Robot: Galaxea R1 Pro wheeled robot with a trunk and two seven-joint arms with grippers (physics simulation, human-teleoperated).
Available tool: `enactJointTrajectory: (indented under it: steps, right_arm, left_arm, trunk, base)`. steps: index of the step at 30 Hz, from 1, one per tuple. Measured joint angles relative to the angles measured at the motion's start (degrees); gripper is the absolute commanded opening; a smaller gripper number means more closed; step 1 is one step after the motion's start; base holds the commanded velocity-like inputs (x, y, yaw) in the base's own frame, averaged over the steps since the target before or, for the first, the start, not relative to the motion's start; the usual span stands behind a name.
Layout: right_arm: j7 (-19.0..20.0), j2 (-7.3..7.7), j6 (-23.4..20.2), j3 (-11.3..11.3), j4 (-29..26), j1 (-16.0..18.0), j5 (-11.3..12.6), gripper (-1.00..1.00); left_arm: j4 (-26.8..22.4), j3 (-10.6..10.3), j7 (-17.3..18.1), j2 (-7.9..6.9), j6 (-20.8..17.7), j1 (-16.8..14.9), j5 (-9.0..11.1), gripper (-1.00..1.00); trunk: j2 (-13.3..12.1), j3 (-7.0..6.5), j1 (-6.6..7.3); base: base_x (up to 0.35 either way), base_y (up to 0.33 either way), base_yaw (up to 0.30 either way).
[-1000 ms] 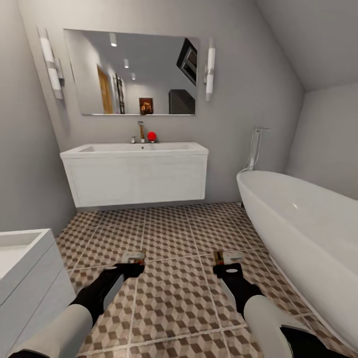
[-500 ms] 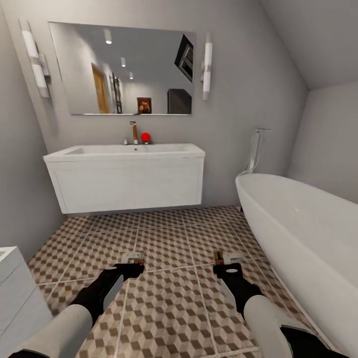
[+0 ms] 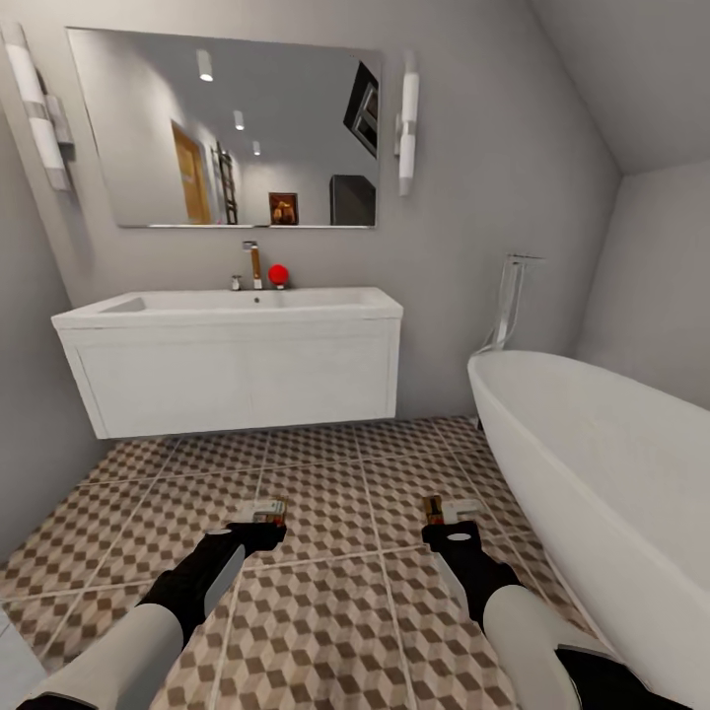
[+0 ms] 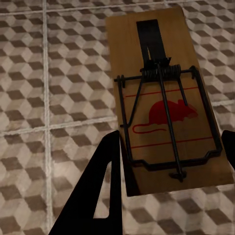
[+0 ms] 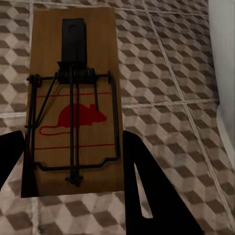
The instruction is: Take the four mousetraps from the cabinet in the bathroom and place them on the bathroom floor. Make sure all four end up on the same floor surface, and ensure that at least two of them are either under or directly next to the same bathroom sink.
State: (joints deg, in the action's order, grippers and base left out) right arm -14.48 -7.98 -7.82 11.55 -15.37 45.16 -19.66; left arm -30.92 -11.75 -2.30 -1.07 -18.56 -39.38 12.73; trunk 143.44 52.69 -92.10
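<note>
Each gripper holds one of the mousetraps above the bathroom floor [image 3: 335, 483]. My left gripper [image 3: 264, 517] is shut on a tan mousetrap [image 3: 264, 510], whose dark wire and red mouse print face the left wrist view [image 4: 164, 98] between the black fingers [image 4: 108, 161]. My right gripper [image 3: 450, 515] is shut on a second mousetrap [image 3: 457, 509], seen close in the right wrist view [image 5: 73, 93]. The white bathroom sink [image 3: 232, 308] with its tall tap [image 3: 254, 264] hangs on the wall ahead, left of centre. The cabinet is almost out of view.
A white bathtub [image 3: 611, 463] fills the right side, with a chrome floor tap [image 3: 508, 296] behind it. A red ball [image 3: 278, 273] sits on the sink's rim below a wide mirror [image 3: 232, 133]. Grey walls close in on the left. Patterned tiles run under the vanity.
The whole view has shifted: the sink has slid left and down a little, and the white unit at the near left has almost dropped out of the picture. Both grippers keep their mousetraps.
</note>
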Motion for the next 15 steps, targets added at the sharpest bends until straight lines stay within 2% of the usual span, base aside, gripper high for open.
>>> enactJointTrajectory:
  steps: [7, 15]
  right_arm:
    - [-0.55, -0.11, 0.06, -0.09, 0.0, 0.0, 0.0, -1.0]
    - [-0.49, -0.09, -0.22, -0.05, 0.01, 0.0, -0.03, -1.0]
  left_arm:
    - [-0.05, 0.0, 0.0, -0.07, 0.0, 0.02, 0.0, -1.0]
    - [-0.38, -0.07, 0.0, -0.06, 0.0, -0.05, 0.01, -1.0]
  trunk:
    - [0.0, 0.0, -0.02]
    - [0.0, 0.0, -0.03]
  base:
    - [0.163, -0.007, 0.027]
    - [0.023, -0.001, 0.228]
